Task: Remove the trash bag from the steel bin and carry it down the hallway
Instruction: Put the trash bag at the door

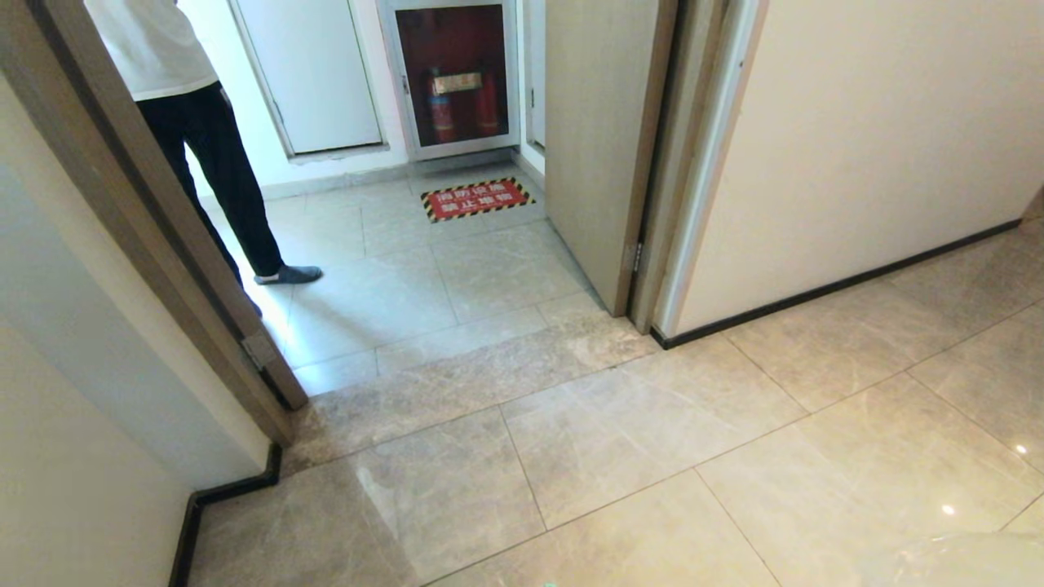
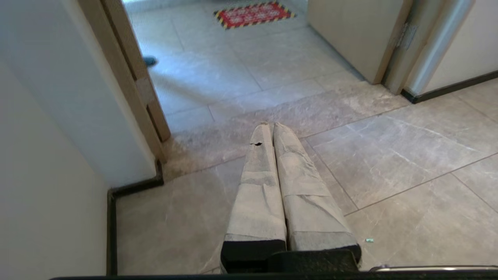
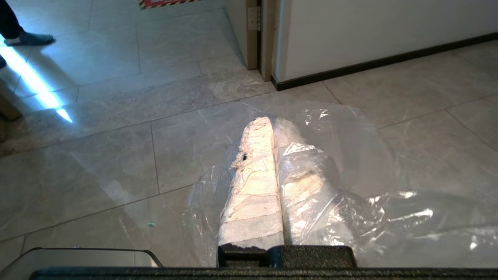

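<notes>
You see bright daylight coming through the doorway [image 1: 424, 269]; the shiny floor tiles [image 1: 652, 456] show small glare spots, and everything looks sharp.

Floor sign by the fire cabinet

A red floor sign [image 1: 477, 199] with a yellow-black striped border carries two rows of white Chinese characters, too small to read; nothing else bears legible text.

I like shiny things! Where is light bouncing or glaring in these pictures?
Right wrist view: a bright bluish streak glares on the floor, and the trash bag glints. Head view: small lamp spots shine on the tiles. Left wrist view: soft, no strong glare.
</notes>
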You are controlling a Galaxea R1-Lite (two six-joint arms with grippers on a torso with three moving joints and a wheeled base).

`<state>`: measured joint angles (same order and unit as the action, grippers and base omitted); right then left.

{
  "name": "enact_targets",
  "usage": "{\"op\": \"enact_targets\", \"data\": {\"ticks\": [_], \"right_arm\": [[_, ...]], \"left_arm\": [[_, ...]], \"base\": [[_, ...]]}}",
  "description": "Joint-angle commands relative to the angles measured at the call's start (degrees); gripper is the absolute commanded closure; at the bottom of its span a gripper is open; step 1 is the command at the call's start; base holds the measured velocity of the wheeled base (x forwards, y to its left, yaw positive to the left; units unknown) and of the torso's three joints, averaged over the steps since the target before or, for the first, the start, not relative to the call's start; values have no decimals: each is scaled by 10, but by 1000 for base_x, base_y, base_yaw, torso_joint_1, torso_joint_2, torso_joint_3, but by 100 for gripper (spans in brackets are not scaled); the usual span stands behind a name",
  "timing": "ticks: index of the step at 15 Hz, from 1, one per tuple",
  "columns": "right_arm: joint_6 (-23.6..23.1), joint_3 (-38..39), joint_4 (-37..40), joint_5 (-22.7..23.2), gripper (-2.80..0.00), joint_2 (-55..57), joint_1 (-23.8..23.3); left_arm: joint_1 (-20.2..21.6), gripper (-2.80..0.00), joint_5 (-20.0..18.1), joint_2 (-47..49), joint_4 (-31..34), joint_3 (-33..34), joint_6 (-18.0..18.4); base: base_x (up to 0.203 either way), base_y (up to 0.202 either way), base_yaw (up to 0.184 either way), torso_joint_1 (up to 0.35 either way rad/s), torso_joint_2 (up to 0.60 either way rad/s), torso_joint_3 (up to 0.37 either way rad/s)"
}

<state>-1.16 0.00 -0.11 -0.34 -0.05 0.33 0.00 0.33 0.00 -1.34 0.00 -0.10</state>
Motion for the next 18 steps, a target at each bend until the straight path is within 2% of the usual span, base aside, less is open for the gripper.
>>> {"op": "enact_targets", "data": {"ticks": [1, 18], "right_arm": [[-1, 0, 0, 0, 0, 0, 0], [-1, 0, 0, 0, 0, 0, 0]], "left_arm": [[0, 0, 0, 0, 0, 7, 0], [0, 0, 0, 0, 0, 6, -1]], "base": [[0, 0, 0, 0, 0, 0], [0, -9, 170, 4, 2, 2]]}}
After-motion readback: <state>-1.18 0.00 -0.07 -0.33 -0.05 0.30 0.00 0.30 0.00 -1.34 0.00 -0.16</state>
